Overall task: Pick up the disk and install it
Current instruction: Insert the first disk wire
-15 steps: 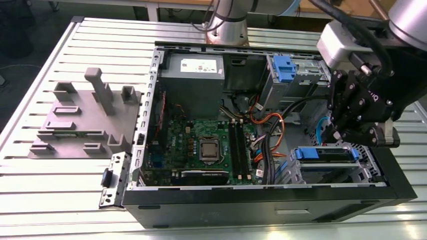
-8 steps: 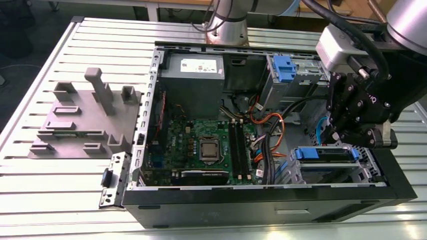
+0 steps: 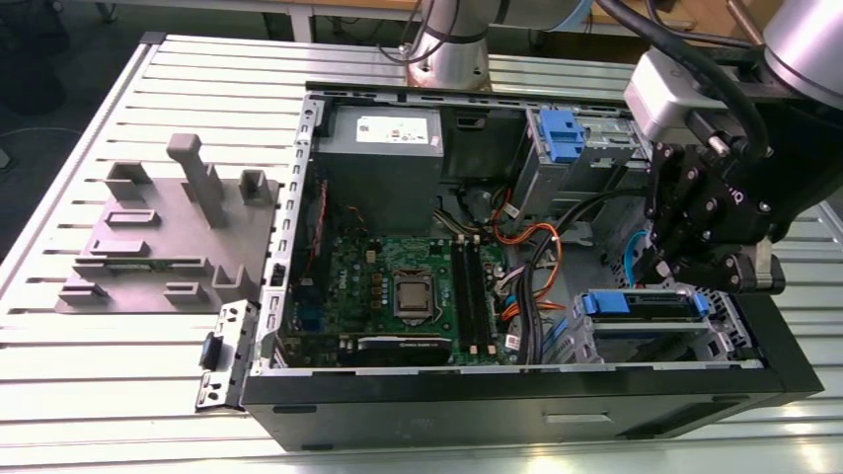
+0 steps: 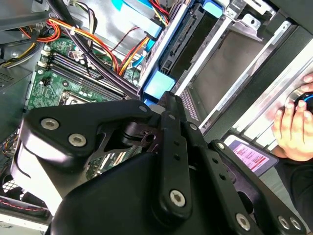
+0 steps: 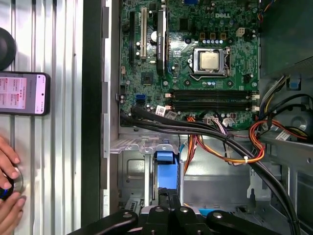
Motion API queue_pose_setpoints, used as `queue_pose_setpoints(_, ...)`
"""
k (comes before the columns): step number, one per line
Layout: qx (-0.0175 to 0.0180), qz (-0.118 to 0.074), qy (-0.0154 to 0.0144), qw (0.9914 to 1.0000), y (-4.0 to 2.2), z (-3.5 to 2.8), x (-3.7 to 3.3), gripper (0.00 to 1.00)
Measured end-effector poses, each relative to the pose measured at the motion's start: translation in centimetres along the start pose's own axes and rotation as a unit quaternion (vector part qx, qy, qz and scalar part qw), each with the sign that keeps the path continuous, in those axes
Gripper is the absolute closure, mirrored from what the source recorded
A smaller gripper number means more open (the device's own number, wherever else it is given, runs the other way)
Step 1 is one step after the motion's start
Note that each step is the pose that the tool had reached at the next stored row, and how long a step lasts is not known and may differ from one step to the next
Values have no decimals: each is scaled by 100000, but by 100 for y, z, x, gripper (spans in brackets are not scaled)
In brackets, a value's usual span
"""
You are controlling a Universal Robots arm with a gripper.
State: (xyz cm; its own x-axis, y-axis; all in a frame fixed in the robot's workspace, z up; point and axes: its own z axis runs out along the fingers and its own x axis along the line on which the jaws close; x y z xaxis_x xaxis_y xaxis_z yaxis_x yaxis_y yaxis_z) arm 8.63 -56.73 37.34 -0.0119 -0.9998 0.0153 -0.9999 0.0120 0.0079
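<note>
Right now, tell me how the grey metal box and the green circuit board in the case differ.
The grey metal box is plain with a white sticker; the green circuit board is studded with parts. The box stands tall; the board lies flat. Both sit inside the open case.

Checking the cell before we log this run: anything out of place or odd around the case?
Yes. A person's hand is on the slatted table right beside the open computer case, with a smartphone lying next to it. Both sit close to where the arm works. Inside the case, nothing looks askew.
</note>
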Motion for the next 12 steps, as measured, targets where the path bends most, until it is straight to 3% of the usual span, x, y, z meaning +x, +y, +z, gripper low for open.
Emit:
queue_pose_setpoints(7,-1,10,9,100000,-82,12,-1,89)
queue_pose_setpoints(12,9,-643,34,99998,-90,5,0,89)
